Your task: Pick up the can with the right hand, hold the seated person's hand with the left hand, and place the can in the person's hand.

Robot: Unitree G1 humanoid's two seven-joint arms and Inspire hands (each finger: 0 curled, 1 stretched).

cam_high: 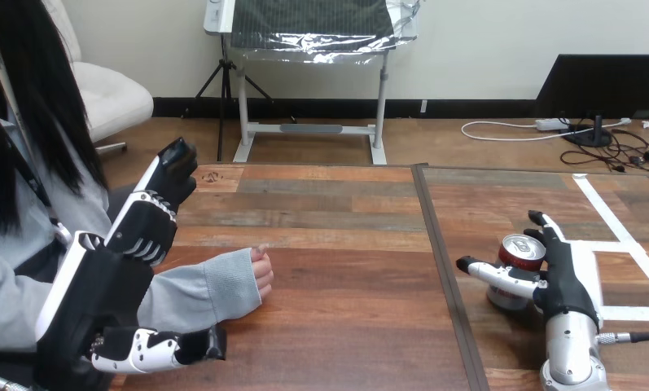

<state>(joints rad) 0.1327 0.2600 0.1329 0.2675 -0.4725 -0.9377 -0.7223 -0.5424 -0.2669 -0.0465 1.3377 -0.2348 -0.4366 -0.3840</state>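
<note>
can (518,254) upright on table (345,244) betw. thumb and fingers of right hand (563,287), fingers spread, not closed on it, left hand (133,236) raised, fingers relaxed, person's hand (260,273) near, apart

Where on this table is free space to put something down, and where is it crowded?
The widest bare patch lies mid-table, between the person's hand and the dark seam. The far strip of the table is also free. Crowded: around the can and right hand, and by the left hand.
</note>
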